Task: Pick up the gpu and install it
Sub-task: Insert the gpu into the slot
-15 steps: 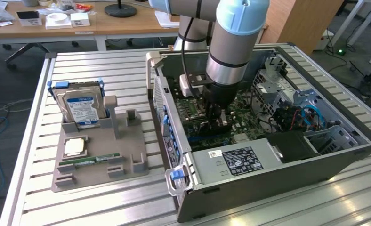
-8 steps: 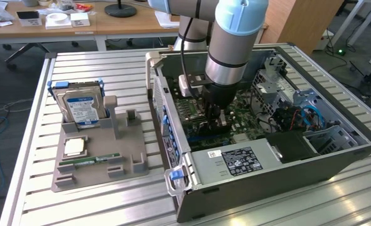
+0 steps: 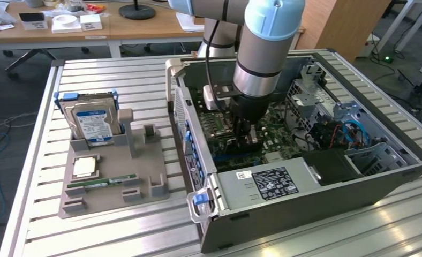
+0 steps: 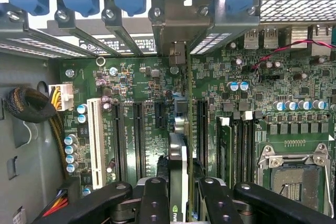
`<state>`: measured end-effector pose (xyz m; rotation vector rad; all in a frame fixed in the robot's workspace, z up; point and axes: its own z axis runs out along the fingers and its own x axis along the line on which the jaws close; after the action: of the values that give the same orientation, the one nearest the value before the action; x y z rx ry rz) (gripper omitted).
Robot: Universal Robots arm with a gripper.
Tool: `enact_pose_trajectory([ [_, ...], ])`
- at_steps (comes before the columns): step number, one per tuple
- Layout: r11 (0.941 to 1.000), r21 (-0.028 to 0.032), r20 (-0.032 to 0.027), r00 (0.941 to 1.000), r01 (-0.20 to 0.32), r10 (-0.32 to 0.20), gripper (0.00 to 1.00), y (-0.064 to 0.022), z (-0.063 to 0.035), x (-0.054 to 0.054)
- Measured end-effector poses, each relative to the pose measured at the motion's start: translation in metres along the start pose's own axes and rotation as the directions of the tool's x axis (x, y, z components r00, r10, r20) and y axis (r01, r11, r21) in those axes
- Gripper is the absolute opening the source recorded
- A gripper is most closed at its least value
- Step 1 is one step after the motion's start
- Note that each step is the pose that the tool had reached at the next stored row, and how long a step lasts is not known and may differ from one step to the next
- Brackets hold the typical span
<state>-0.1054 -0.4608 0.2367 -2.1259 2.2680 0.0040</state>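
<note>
The arm is down inside the open computer case (image 3: 318, 176), and the pincer (image 4: 178, 195) is pinching the gpu (image 4: 178, 169) edge-on between its two black fingers (image 4: 155, 200). From the wrist view the card stands on edge just above the motherboard (image 4: 252, 103), roughly in line with the long black expansion slots (image 4: 139, 132) and pointing toward the metal bracket (image 4: 176, 22) at the case's rear wall. Whether the card's edge has entered a slot cannot be told.

The risks sit close together here. If the card is a touch off the slot's line, a downward push would likely land its edge on the slot's wall or on the small capacitors (image 4: 239, 86) nearby, and something could bend or chip. A tilted card could also jam at one end. The grip is narrow, so the card might pivot under load.

On the tabletop (image 3: 111, 69) outside, the hard drive (image 3: 93, 122) stands in the grey holder (image 3: 111, 184).
</note>
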Motion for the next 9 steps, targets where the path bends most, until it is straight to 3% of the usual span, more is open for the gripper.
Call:
enact_pose_trajectory([
  [6,1.0,-0.0016,0.0018,1.0,-0.001,0.001,0.27,0.0005,0.0004,-0.0002],
  [8,1.0,0.0004,0.0008,1.0,-0.001,0.001,0.27,0.0003,0.0004,-0.0001],
  [9,1.0,-0.0001,-0.0001,1.0,0.0,0.0,0.34,0.0001,-0.0003,0.0],
])
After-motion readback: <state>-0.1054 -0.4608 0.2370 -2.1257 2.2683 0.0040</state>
